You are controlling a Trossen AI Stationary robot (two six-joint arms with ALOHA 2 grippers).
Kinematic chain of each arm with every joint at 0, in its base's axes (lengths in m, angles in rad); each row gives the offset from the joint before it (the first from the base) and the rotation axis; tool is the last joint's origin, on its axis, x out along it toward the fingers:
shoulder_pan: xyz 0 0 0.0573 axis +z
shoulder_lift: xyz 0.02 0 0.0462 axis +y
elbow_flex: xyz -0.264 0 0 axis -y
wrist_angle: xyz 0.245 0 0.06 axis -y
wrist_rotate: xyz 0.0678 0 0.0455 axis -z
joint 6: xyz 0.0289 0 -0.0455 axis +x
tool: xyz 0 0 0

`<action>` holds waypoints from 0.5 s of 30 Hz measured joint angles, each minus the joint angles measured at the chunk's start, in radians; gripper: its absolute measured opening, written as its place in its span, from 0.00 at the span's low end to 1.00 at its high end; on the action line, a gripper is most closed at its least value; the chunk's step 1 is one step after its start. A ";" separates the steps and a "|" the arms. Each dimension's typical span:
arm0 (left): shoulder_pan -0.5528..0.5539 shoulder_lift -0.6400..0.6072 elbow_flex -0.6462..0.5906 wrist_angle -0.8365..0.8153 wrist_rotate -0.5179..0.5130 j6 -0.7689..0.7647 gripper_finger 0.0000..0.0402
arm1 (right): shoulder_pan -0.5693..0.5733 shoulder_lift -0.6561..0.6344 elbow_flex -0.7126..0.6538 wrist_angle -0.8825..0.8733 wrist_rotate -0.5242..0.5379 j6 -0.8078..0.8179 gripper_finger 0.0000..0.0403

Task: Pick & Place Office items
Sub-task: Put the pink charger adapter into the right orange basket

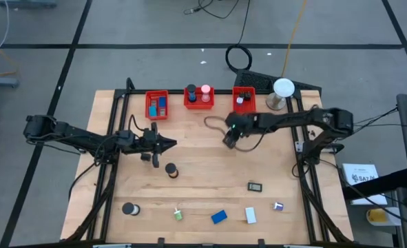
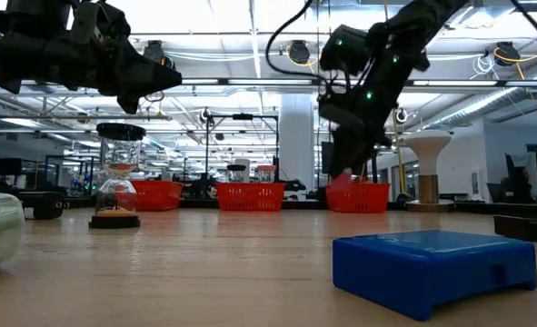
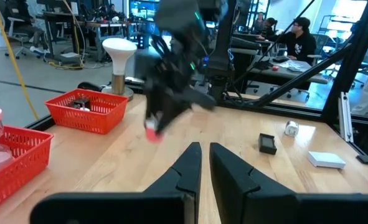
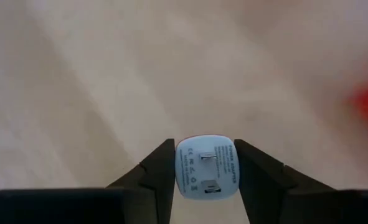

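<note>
My right gripper [image 1: 228,141] hangs over the middle of the table, in front of the right red bin [image 1: 244,100], shut on a small white plug adapter [image 4: 206,167] whose metal prongs face the wrist camera. In the low view the held item [image 2: 341,178] shows pinkish under the fingers. My left gripper [image 1: 166,143] hovers left of centre, shut and empty, pointing toward the right arm. Loose items rest on the table: an hourglass [image 2: 117,180], a black roll [image 1: 129,209], a green bit [image 1: 178,215], a blue block [image 1: 219,217], a white block [image 1: 251,215] and a black rectangle [image 1: 255,186]. My right gripper pinches the plug adapter by its two opposite side edges [image 4: 179,163], one finger [image 4: 162,167] on each side. The fingers point down at the table from above. The adapter is lifted clear of the wood, its pronged face turned toward the wrist.
Three red bins [image 1: 157,105] [image 1: 198,97] stand along the table's far edge; all three hold items. A white dome lamp [image 1: 283,88] stands at the far right corner. Black frame rails [image 1: 306,179] run along both sides. People sit at desks beyond the table.
</note>
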 joint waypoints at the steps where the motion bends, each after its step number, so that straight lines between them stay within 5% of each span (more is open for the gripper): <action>1: 0.000 0.000 0.000 0.000 0.000 0.000 0.09 | -0.022 -0.021 0.014 -0.033 0.028 -0.009 0.32; 5: 0.000 0.000 0.000 0.000 0.000 0.000 0.09 | -0.145 -0.065 0.084 -0.128 0.115 -0.047 0.32; 15: 0.000 0.000 0.000 0.000 0.000 0.000 0.09 | -0.426 -0.034 0.094 -0.141 0.106 -0.132 0.33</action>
